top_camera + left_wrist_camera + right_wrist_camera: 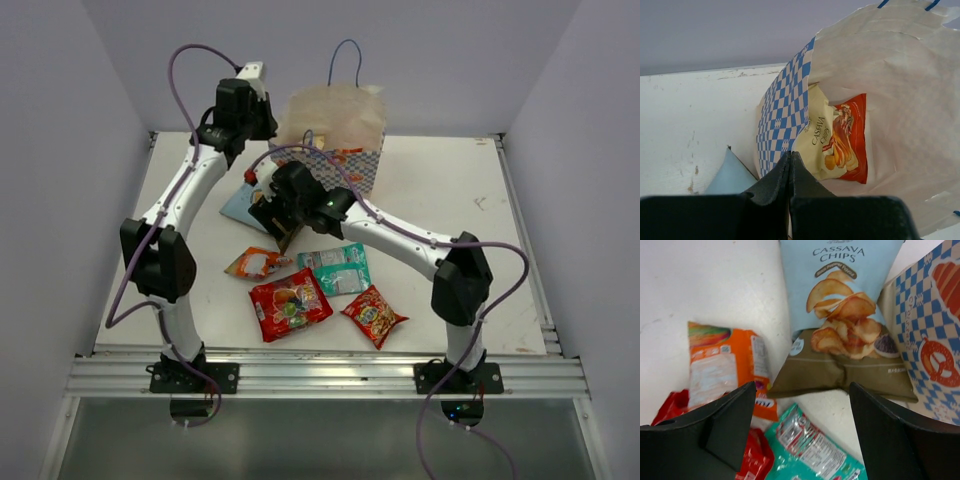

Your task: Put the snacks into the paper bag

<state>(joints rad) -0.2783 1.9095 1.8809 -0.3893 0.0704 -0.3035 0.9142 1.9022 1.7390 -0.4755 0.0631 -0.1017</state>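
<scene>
The paper bag (335, 125) stands at the back of the table, mouth open. My left gripper (270, 122) is at its left rim, and in the left wrist view it (790, 155) is shut where the bag's checked wall (782, 110) meets the rim. A cream-and-red snack packet (837, 140) lies inside the bag. My right gripper (282, 230) hangs open and empty over the table (802, 390). Just beyond it lies a light blue packet (840, 315), with an orange packet (727, 365) to its left and a teal one (815, 450) beneath. The bag (927, 340) is at its right.
On the table (450, 190) in front of the bag lie the light blue packet (238, 207), the orange one (257, 263), the teal one (338, 268), a red one (290, 305) and a small orange-red one (374, 315). Grey walls enclose the table.
</scene>
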